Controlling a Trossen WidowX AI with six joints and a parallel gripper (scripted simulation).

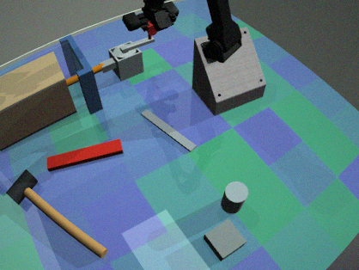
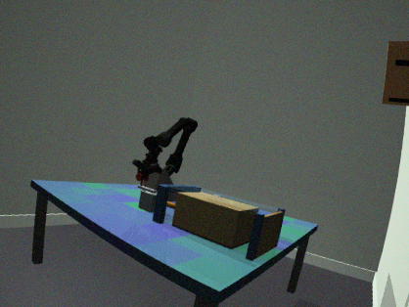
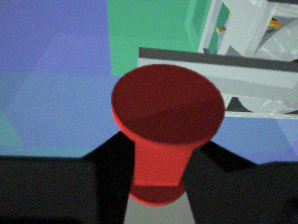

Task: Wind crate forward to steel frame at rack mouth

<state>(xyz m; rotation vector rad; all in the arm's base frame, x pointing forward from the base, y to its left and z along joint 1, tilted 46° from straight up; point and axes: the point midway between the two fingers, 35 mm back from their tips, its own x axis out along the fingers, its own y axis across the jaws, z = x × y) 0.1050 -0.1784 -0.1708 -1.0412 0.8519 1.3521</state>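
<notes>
My gripper (image 1: 150, 28) (image 2: 142, 175) (image 3: 155, 132) is shut on the red knob (image 1: 150, 30) (image 3: 167, 107) of the winch handle. The handle's grey arm (image 1: 138, 44) (image 3: 240, 80) runs from the knob to the top of the grey winch (image 1: 127, 64) (image 2: 147, 199) (image 3: 250, 25). An orange strap (image 1: 72, 79) leads from the winch through the blue steel frame (image 1: 90, 82) (image 2: 160, 205) to the brown crate (image 1: 30, 92) (image 2: 210, 217). The crate sits flat, with its front close behind the frame. A short piece of strap shows between them.
The arm's grey pedestal (image 1: 228, 82) stands right of the winch. On the bench lie a grey flat bar (image 1: 168, 129), a red bar (image 1: 84, 154), a hammer (image 1: 56, 215), a dark cylinder (image 1: 234, 197) and a grey square block (image 1: 225, 239). A second blue frame (image 2: 256, 235) stands behind the crate.
</notes>
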